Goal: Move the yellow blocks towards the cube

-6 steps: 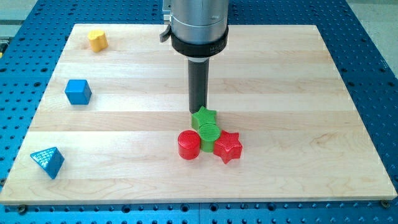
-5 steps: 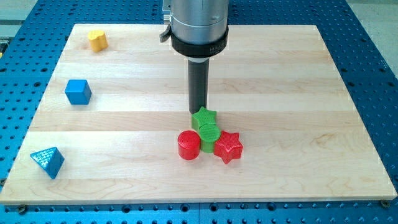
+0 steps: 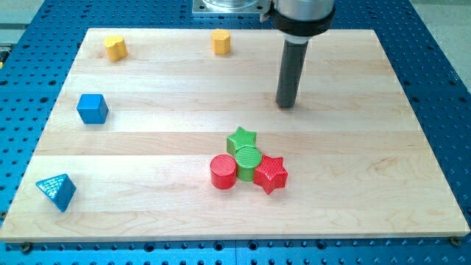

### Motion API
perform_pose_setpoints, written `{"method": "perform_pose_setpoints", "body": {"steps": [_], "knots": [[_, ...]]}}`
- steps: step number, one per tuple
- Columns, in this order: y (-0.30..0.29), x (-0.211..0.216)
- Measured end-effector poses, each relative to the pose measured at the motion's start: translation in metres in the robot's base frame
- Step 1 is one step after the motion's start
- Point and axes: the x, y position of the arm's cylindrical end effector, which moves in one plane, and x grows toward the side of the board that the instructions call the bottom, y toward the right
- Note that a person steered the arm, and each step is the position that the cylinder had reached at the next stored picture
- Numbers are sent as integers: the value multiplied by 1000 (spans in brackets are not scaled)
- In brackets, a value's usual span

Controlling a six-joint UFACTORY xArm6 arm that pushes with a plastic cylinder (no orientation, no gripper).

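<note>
Two yellow blocks lie near the view's top: one (image 3: 115, 47) at the top left, a second (image 3: 221, 42) at the top middle. The blue cube (image 3: 92, 108) sits at the left, below the first yellow block. My tip (image 3: 286, 105) stands right of the board's middle, well to the right of and below the second yellow block, touching no block.
A cluster sits below the middle: green star (image 3: 241, 139), green cylinder (image 3: 249, 160), red cylinder (image 3: 223, 171), red star (image 3: 270, 174). A blue triangular block (image 3: 57, 191) lies at the bottom left. The wooden board (image 3: 368, 184) rests on a blue perforated table.
My tip has moved right and up, away from the green star. The second yellow block, hidden behind the arm before, now shows.
</note>
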Motion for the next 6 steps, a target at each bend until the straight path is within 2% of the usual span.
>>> {"method": "perform_pose_setpoints", "body": {"steps": [2, 3, 5, 6], "knots": [[26, -88], [40, -119], [17, -136], [-53, -114]]}}
